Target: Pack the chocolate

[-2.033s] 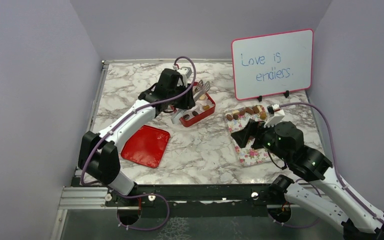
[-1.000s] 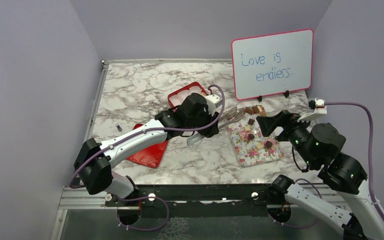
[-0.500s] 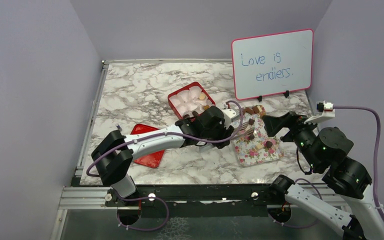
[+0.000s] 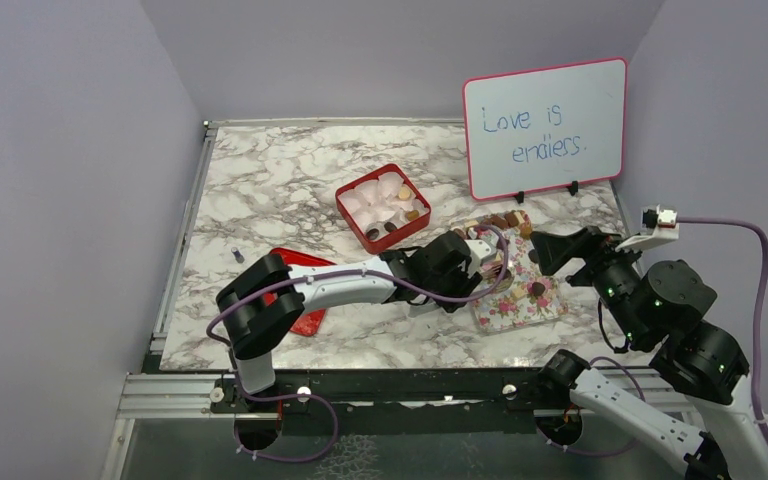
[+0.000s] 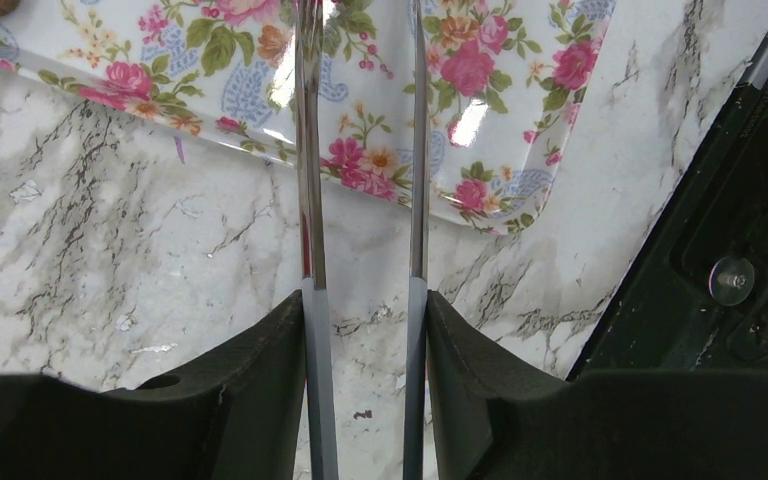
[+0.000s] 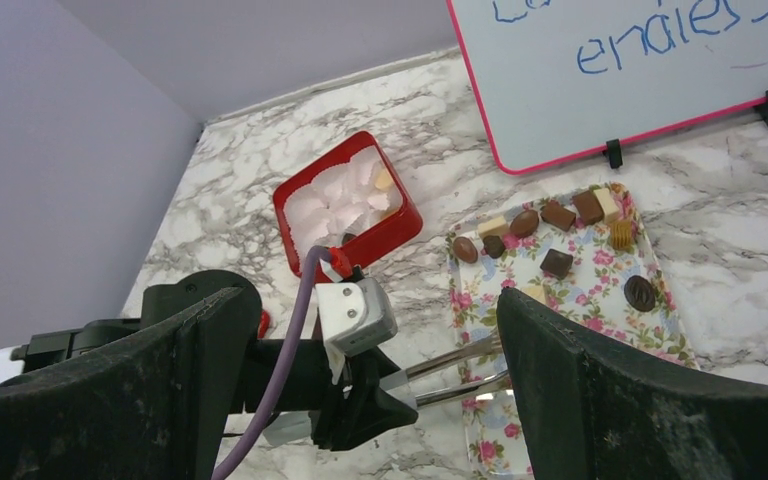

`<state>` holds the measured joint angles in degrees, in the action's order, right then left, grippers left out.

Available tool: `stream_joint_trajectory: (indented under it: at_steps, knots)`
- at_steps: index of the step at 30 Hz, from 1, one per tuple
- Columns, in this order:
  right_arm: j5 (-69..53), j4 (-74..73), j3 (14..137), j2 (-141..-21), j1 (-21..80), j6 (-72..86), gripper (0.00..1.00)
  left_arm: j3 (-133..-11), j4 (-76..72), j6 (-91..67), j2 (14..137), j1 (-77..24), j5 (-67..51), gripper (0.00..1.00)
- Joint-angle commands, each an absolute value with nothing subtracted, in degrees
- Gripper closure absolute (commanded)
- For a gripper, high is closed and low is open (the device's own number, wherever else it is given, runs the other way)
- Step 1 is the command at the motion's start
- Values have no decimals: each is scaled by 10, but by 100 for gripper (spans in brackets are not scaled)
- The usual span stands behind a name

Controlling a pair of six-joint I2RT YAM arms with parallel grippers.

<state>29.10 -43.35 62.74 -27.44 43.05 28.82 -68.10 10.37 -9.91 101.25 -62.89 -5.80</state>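
Observation:
Several chocolate pieces (image 6: 557, 263), dark brown, light brown and cream, lie on a floral tray (image 4: 516, 306), most in a row at its far end (image 4: 500, 218). A red box (image 4: 384, 207) of white paper cups holds a few pieces (image 6: 386, 180). My left gripper (image 4: 460, 268) is shut on metal tongs (image 5: 308, 200), which reach over the tray's near part (image 5: 380, 100). The tong tips are hidden in both wrist views. My right gripper (image 4: 560, 245) is open and empty, raised beside the tray's right side (image 6: 368, 295).
A whiteboard (image 4: 545, 125) with a pink rim stands at the back right, behind the tray. A red lid (image 4: 305, 318) lies at the front left, partly under my left arm. The table's black front rail (image 5: 720, 280) is close to the tray.
My left arm has swung with the tongs from the red box across to the floral tray. My right gripper has lifted off the tray and drawn back to the right.

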Motion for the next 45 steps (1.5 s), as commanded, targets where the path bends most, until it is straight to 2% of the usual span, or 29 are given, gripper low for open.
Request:
stream_joint_trajectory:
  at_steps: [1, 11, 22, 35, 45]
  knots:
    - [312, -440, 638, -262, 428, 283, 2, -710, 87, -89, 1022, -633, -38, 56]
    - [305, -440, 630, -262, 428, 289, 2, -719, 85, -88, 1035, -636, -26, 57]
    - [293, -435, 619, -267, 428, 292, 2, -710, 86, -91, 1013, -637, -25, 70]
    - [260, -431, 607, -280, 428, 300, 2, -724, 115, -133, 978, -629, -22, 71]
    - [244, -420, 585, -285, 428, 303, 2, -702, 149, -149, 909, -584, 10, 71]
